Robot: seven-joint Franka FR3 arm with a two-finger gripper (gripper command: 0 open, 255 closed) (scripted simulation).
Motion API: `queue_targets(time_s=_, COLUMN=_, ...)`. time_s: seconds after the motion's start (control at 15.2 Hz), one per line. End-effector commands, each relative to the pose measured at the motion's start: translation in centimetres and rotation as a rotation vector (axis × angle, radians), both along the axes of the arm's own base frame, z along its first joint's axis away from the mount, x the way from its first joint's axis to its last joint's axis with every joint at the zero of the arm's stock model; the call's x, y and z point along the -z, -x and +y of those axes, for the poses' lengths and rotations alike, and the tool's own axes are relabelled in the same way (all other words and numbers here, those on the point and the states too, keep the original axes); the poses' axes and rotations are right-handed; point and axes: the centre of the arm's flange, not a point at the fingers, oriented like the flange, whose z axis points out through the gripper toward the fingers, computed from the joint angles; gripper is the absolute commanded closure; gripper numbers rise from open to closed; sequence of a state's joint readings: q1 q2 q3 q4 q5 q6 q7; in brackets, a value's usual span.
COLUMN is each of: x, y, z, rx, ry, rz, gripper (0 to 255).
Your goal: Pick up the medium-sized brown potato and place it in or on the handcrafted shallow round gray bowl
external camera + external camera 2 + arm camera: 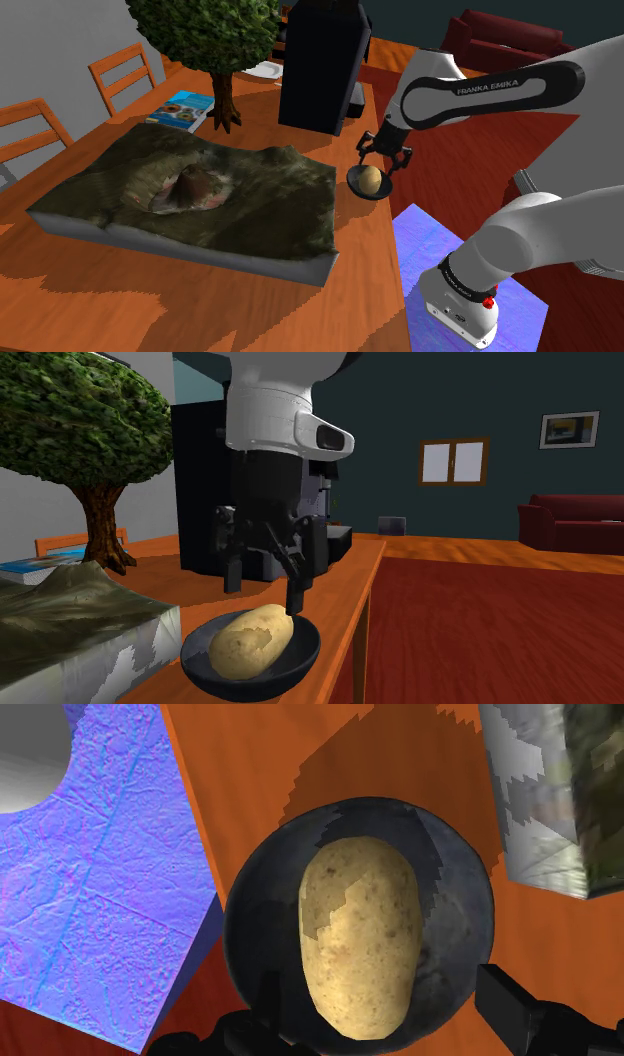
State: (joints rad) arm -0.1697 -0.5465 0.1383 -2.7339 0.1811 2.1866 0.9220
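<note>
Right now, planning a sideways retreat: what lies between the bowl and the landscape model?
Only bare orange-brown tabletop lies between the dark bowl and the landscape model; the wrist view shows it.

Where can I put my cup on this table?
The table is bare at the shoulder view's lower left, beside the mossy block, and between block and bowl. Tree, book and black machine crowd the far end.

Table (200,305): orange-brown wood. On it, at the shoulder view's left, a large mottled green-brown landscape slab (230,205); beyond it a model tree (210,35) and a book (186,108); farther right a tall black machine (322,65) and a white plate (266,70). Dark round bowl (250,680) at the near right edge.
</note>
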Motion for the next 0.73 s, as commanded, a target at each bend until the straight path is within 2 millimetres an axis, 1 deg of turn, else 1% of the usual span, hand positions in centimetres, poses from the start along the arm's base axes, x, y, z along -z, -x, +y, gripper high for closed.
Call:
queue_targets(time_s=0.0, x=-1.9, y=0.1, z=-0.1, rx=0.0, ry=0.0, rz=0.001, gripper=0)
queue_targets(time_s=0.13, x=-4.2, y=0.1, z=-0.3, rx=0.0, ry=0.0, rz=0.001, gripper=0)
queue_targets(time_s=0.66, x=-4.2, y=0.1, z=-0.3, rx=0.0, ry=0.0, rz=0.001, gripper=0)
